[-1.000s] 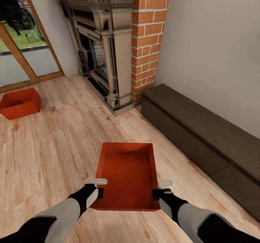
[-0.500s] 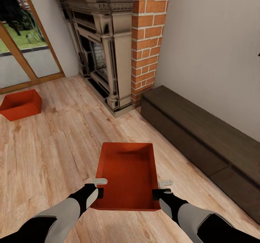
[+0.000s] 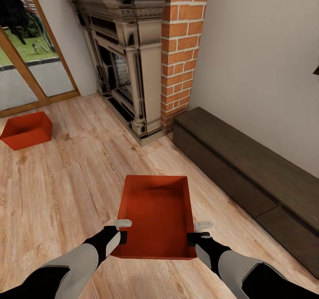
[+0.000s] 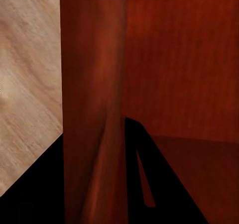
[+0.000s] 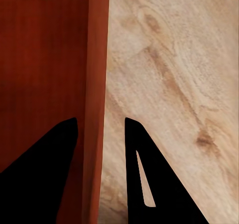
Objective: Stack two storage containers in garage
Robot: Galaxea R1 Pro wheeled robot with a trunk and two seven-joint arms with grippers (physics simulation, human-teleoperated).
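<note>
Wood-plank floor (image 3: 66,188) covers the living room, with a pale wall (image 3: 261,46) to the right. Brick-and-stone fireplace (image 3: 133,64) stands at the back, glass doors (image 3: 26,68) beside it. A dark low bench (image 3: 248,170) runs along the wall, off to the right of the arms.

Near bin (image 3: 156,214), red-orange and open-topped, is held out in front between both arms, a hand on each long wall. Whether it rides clear of the planks I cannot tell. Second bin (image 3: 25,129) sits on the floor well apart, near the glass doors.

Left hand (image 3: 120,230) is clamped over the near bin's left wall: in the left wrist view one finger (image 4: 149,184) lies inside, the wall (image 4: 94,109) between the jaws. Right hand (image 3: 198,231) is clamped the same way on the right wall (image 5: 94,84), one finger each side.

Risks, as I judge them:
- thin-rim pinches only; if the arms drift apart or together, the bin could twist or slip out
- turning the base toward the garage could swing the bin's right corner into the bench
- a bump at a doorway could jolt it loose
- the second bin is not yet fetched, so stacking waits on another trip
</note>
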